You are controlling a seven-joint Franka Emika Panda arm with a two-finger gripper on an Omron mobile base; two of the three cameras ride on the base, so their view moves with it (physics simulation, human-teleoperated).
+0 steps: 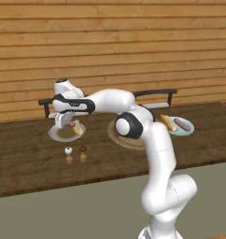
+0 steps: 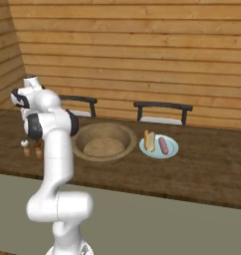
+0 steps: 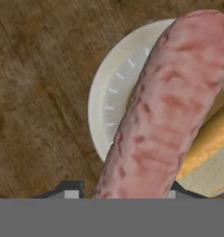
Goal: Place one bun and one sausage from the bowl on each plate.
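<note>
The gripper (image 1: 68, 122) is clamped on 1 sausage (image 3: 167, 106), held above the near plate (image 3: 111, 106) so it can be set beside the bun (image 3: 208, 139) lying there. The bowl (image 2: 103, 140), a thick-rimmed tan wooden-looking round, sits just beside the far plate (image 2: 159, 148), which carries 1 bun and 1 sausage. The held sausage is a mottled pink cylinder; the near plate is smooth, pale, with a ridged rim.

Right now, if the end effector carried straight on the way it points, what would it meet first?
Probably the pale round plate directly below, beside the tan bun; the pink sausage it grips would touch first. Depth is unclear.
</note>
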